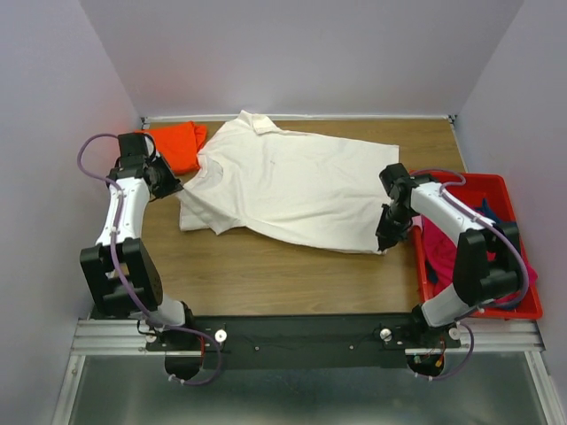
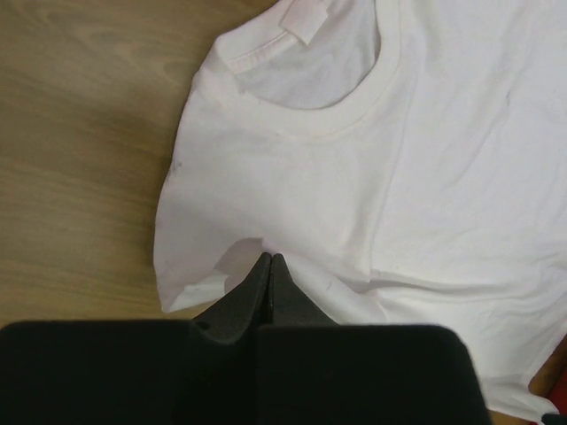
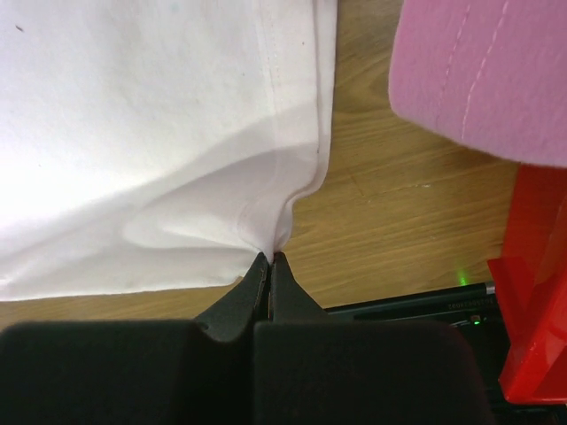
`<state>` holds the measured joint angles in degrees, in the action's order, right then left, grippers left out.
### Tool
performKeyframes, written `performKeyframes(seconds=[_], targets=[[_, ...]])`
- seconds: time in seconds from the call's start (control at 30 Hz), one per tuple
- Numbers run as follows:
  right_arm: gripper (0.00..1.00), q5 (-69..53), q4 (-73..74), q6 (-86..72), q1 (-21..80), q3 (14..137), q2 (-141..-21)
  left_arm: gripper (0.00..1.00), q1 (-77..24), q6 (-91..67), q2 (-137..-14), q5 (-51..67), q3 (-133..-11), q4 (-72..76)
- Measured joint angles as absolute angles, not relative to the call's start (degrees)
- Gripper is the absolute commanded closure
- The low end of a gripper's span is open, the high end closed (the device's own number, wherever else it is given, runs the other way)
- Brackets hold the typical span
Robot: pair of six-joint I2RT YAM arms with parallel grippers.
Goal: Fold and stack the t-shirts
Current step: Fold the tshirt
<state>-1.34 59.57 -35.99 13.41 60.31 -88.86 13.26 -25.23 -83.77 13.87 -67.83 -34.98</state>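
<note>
A folded bright orange t-shirt [image 1: 177, 143] sits in the far left corner of the wood-grain worktop [image 1: 266, 266], just beside the left claw [image 2: 269, 262], its black fingers clenched on a puckered sleeve edge of the cream-white t-shirt [image 1: 292, 186]. The soft, lightly creased shirt lies flat mid-worktop, long axis left to right, ribbed collar toward the far left corner. At the right edge the right claw [image 3: 269, 260] pinches its stitched hem corner, beside a rigid red plastic bin [image 1: 523, 305] holding pink cloth [image 1: 440, 250].
</note>
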Motion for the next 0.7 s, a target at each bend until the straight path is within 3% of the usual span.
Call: performKeyframes(seconds=[0.37, 0.7], targets=[[1.0, -0.47, 59.42, -37.47, 9.69, 67.2, -93.06, 1.0, 6.85, -22.98, -100.6, 16.03, -84.97, -34.24], [1.0, 0.51, 59.0, -35.92, 3.64, 73.34, -98.72, 1.0, 5.06, -22.5, -108.84, 16.95, -96.68, -35.75]])
